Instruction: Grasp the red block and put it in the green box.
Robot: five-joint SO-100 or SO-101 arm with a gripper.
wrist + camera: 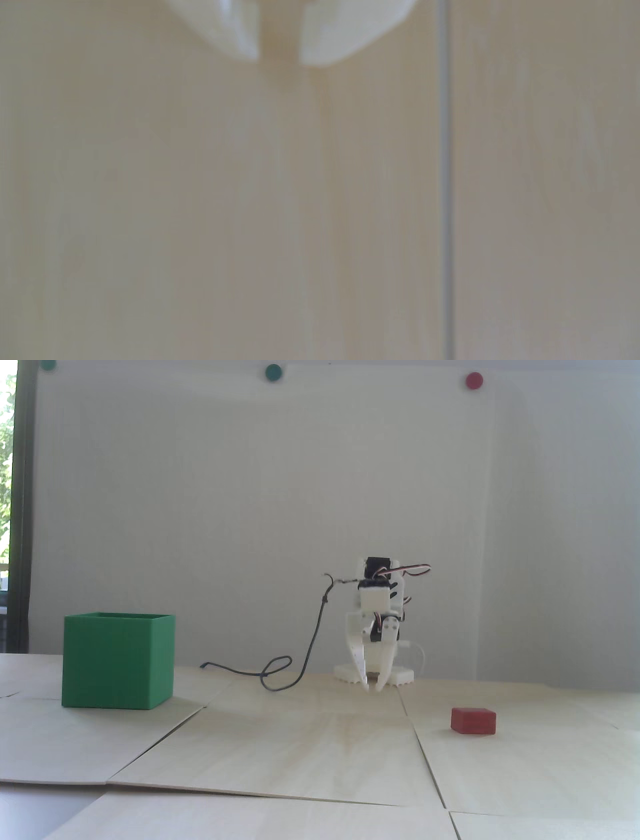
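Task barely begun, by my judgement. My gripper (373,687) empty, fingertips slightly parted, narrow gap showing in wrist view, pointing down just above table (300,750) in front of my base. Red block (473,720) untouched on table, right of my gripper in fixed view, apart from it. Green box (118,660) well left of my gripper. Remaining: reach block, grasp, carry across, drop in box. No brands, labels or readable writing visible.
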